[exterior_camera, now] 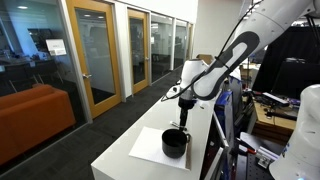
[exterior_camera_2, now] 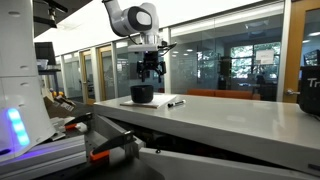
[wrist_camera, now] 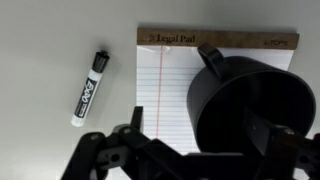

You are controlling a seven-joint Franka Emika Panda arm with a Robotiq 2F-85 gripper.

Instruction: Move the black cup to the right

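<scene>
The black cup (wrist_camera: 250, 105) is short, wide and matte black. It stands on a white lined legal pad (wrist_camera: 165, 90) on the white table. It shows in both exterior views (exterior_camera: 174, 142) (exterior_camera_2: 142, 93). My gripper (wrist_camera: 200, 120) is open and empty. It hangs above the cup and apart from it, as both exterior views show (exterior_camera: 183, 104) (exterior_camera_2: 150, 70). In the wrist view one finger is over the pad to the cup's left and the other over the cup's right part. The cup's lower right side is hidden by the gripper body.
A dry-erase marker (wrist_camera: 88, 88) lies on the table beside the pad and also shows in an exterior view (exterior_camera_2: 175, 102). The table (exterior_camera: 120, 160) is long and narrow with edges close to the pad. An orange sofa (exterior_camera: 30, 115) and equipment racks stand around it.
</scene>
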